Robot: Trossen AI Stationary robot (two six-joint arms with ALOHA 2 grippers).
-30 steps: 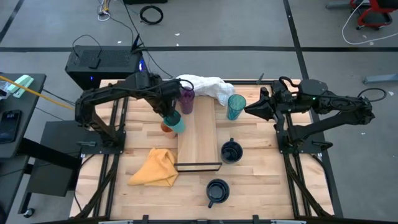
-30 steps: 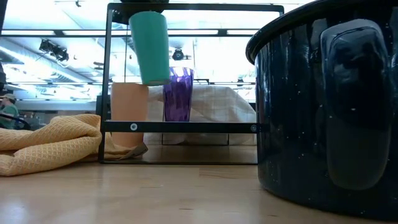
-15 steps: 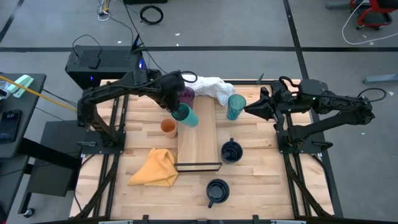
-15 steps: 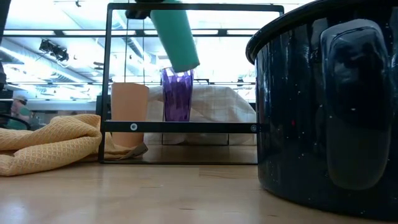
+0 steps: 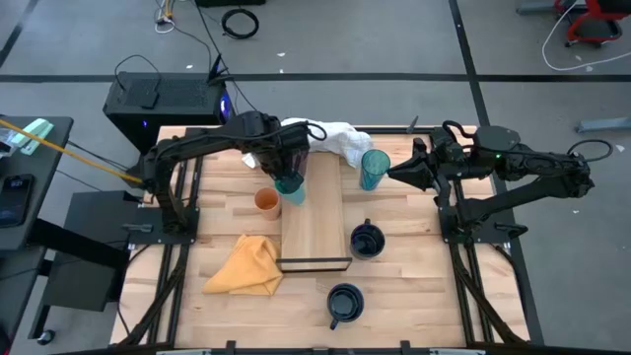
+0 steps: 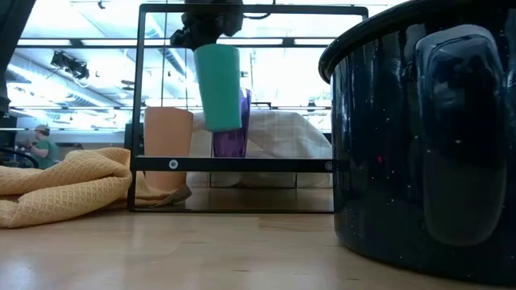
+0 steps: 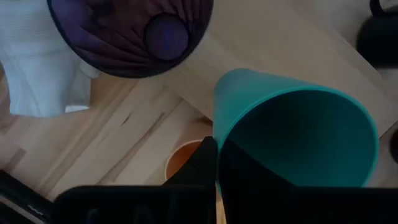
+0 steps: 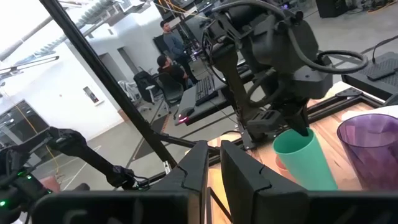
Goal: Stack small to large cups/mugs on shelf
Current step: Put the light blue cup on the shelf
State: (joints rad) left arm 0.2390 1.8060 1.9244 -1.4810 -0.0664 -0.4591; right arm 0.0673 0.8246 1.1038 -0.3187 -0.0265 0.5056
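My left gripper (image 5: 285, 170) is shut on an opaque teal cup (image 5: 290, 186) above the far left part of the pale wooden shelf (image 5: 317, 225). The purple tumbler (image 6: 234, 138) stands on the shelf's far end, just behind the cup. The orange cup (image 5: 266, 202) stands on the tabletop left of the shelf. A clear teal tumbler (image 5: 374, 168) stands right of the shelf, with my right gripper (image 5: 396, 174) slightly open and empty beside it. Two navy mugs (image 5: 367, 240) (image 5: 344, 303) stand on the tabletop at the near right. My left gripper holds the teal cup by its rim wall (image 7: 216, 127), with one finger (image 7: 204, 163) outside and the other inside the cup. The fingers come from above, pointing down. The cup hangs below them, mouth up and almost upright, lifted clear of the shelf.
A yellow cloth (image 5: 246, 266) lies at the near left of the tabletop and a white cloth (image 5: 330, 138) at the far edge behind the shelf. The shelf's dark metal frame (image 6: 234, 164) stands at its near end. People sit in the room beyond.
My left gripper has carried the teal cup from above the orange cup toward the table's right, over the shelf's far left part. The cup swung tilted on the way, has come back almost upright, and now hangs lower, in front of the purple tumbler.
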